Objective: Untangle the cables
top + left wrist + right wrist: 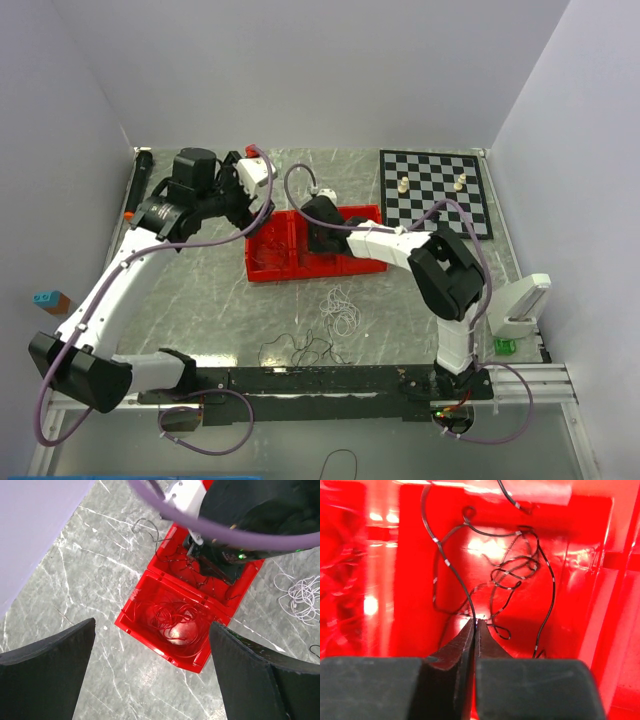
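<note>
**Right fingers pinching a black cable inside the red bin**

Nearest the arm bases, a stray black cable [300, 350] is lying loose on the bench [200, 290], with a white cable [342, 310] curling just beyond it. Both are sitting well apart from either arm's fingers.

Farther back, the red bin [262, 268] is standing mid-bench with three compartments. The right fingers [476, 629] are reaching down into the middle compartment, closed tight, with a strand of the black cable [520, 570] pinched at their tips. The rest of that cable is looping across the floor beyond them. The bin's walls and dividers are crowding the fingers on both sides.

A red cable [175, 620] is coiling in the left compartment. The left fingers [236, 190] are hanging spread wide and holding nothing, above the bin's far left corner, with bare bench to their left.

A chessboard [435, 190] is occupying the far right corner.
</note>
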Robot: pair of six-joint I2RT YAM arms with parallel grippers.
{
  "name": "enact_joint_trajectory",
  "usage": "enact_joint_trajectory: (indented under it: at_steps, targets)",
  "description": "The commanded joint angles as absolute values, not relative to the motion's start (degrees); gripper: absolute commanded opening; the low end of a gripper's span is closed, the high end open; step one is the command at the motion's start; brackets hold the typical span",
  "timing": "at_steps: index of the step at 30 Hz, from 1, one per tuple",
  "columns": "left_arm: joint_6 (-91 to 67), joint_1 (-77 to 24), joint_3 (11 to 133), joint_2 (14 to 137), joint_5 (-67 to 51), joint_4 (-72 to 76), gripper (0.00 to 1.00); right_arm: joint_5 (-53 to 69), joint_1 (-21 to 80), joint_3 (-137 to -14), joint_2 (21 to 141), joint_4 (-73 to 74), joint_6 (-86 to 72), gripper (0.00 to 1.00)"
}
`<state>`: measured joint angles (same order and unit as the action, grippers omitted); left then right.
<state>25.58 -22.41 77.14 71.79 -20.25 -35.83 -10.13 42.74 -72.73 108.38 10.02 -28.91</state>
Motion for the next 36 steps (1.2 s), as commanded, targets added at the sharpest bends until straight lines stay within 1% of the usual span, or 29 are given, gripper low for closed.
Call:
enact_joint_trajectory:
  at_steps: [1, 3, 4, 7, 9, 10, 12, 15, 18, 20, 24, 28, 32, 36]
  targets:
    - [25.2, -22.4, 76.6, 69.5, -20.8, -34.7, 0.99, -12.8, 43.9, -76.0, 109.3, 14.0, -30.4, 0.19]
    - [27.3, -22.3, 75.9, 68.9, -21.9, -36.2, 0.99, -11.7, 44.1, -74.1, 106.3, 12.3, -30.4, 0.47]
    - [28.5, -22.4, 75.3, 68.5, -22.8, -37.1, 0.99, -10.8, 44.2, -72.4, 104.3, 10.9, -30.5, 0.55]
    - [33.6, -22.4, 70.5, 64.9, -27.5, -38.8, 0.99, -8.5, 44.2, -67.9, 96.1, 8.2, -31.5, 0.69]
    - [39.1, -22.8, 68.0, 62.7, -32.8, -42.3, 0.99, -7.1, 44.6, -63.5, 90.7, 4.9, -31.8, 0.77]
    - [42.5, -23.5, 67.1, 61.8, -34.6, -43.8, 0.99, -6.5, 44.8, -61.7, 88.1, 3.6, -32.1, 0.79]
    - [46.3, -26.5, 65.3, 61.0, -36.1, -45.2, 0.99, -3.7, 44.9, -57.8, 83.6, 0.5, -32.6, 0.81]
    - [50.0, -32.1, 63.9, 62.0, -37.2, -47.8, 0.99, -1.8, 45.1, -53.4, 77.6, -1.0, -33.3, 0.81]
    - [52.1, -39.1, 61.5, 64.0, -36.1, -48.3, 0.99, -3.3, 45.3, -48.4, 70.8, -0.2, -33.4, 0.79]
    - [53.0, -42.7, 60.4, 65.7, -36.1, -48.5, 0.98, -5.8, 45.4, -42.8, 65.6, 3.2, -34.2, 0.78]
    - [54.7, -49.1, 58.8, 70.9, -36.6, -50.4, 0.87, -8.7, 45.3, -34.9, 54.3, 7.2, -35.4, 0.77]
    - [53.9, -54.0, 58.8, 76.3, -37.2, -50.5, 0.8, -10.9, 45.2, -29.7, 45.9, 11.3, -36.3, 0.76]
    - [50.4, -57.3, 60.8, 82.0, -38.1, -49.6, 0.69, -13.0, 45.2, -27.2, 40.9, 14.6, -36.3, 0.75]
    - [51.2, -61.6, 60.5, 85.7, -36.7, -47.6, 0.64, -14.4, 45.1, -26.5, 39.4, 15.6, -35.7, 0.75]
